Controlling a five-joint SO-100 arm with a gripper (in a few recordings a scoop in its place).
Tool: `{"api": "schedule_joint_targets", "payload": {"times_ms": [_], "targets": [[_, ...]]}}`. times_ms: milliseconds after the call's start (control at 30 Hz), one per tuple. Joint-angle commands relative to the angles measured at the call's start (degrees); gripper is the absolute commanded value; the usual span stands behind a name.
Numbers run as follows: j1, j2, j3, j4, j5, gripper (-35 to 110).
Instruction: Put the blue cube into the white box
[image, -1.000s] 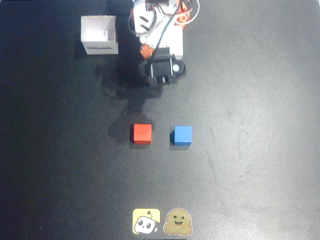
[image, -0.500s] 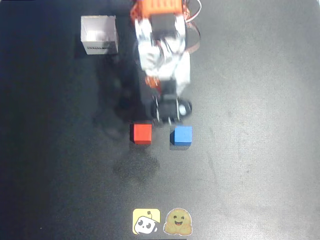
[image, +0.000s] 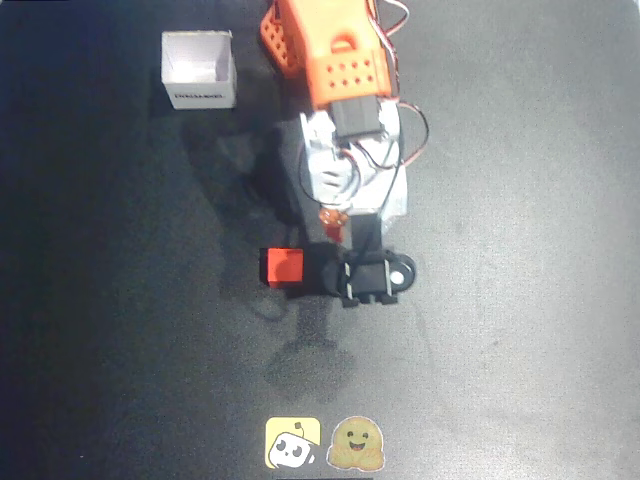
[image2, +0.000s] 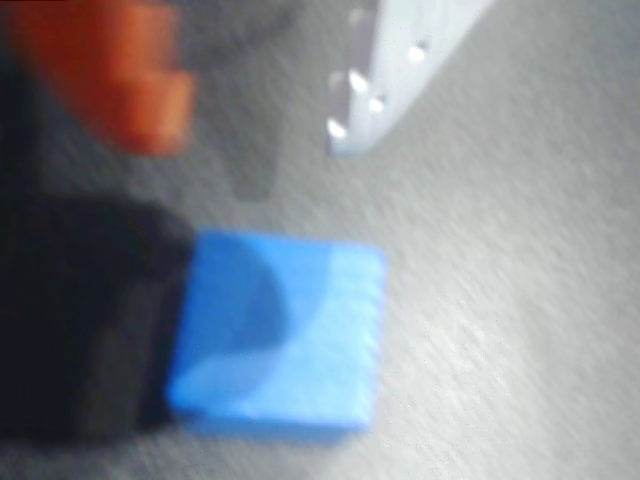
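The blue cube (image2: 280, 335) sits flat on the dark tabletop (image: 520, 300), and in the wrist view it looms large and blurred, its top face partly crossed by a curved shadow. A dark shape presses in against its left side there, while a pale finger (image2: 390, 75) of the pincer hangs above and to the right, clear of the cube; an orange finger (image2: 120, 75) shows at the upper left, also off the cube. From overhead the pincer (image: 372, 275) is down low right over the spot where the cube lies, its black head covering the cube from that angle. The two fingers look spread apart in the wrist view, with the cube below the gap and nothing gripped between them, so I read it as open, though the blur keeps me from saying how wide. Just to the left of the pincer in the overhead view is the red cube (image: 283, 266), very near the black head but I cannot tell if they touch. The orange and white arm (image: 340, 100) reaches down from the top edge toward the middle of the tabletop. The white box (image: 199, 68) stands well apart at the upper left, upright, open side up, dark print on its near wall. Two small stickers (image: 325, 443) sit at the bottom edge.
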Motion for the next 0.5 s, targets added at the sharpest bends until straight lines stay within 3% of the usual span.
{"api": "schedule_joint_targets", "payload": {"times_ms": [0,467], "targets": [[-0.79,-1.49,-3.78,-0.88,0.62,16],[-2.29,-7.82,-4.39,-8.53,3.16,21]]}}
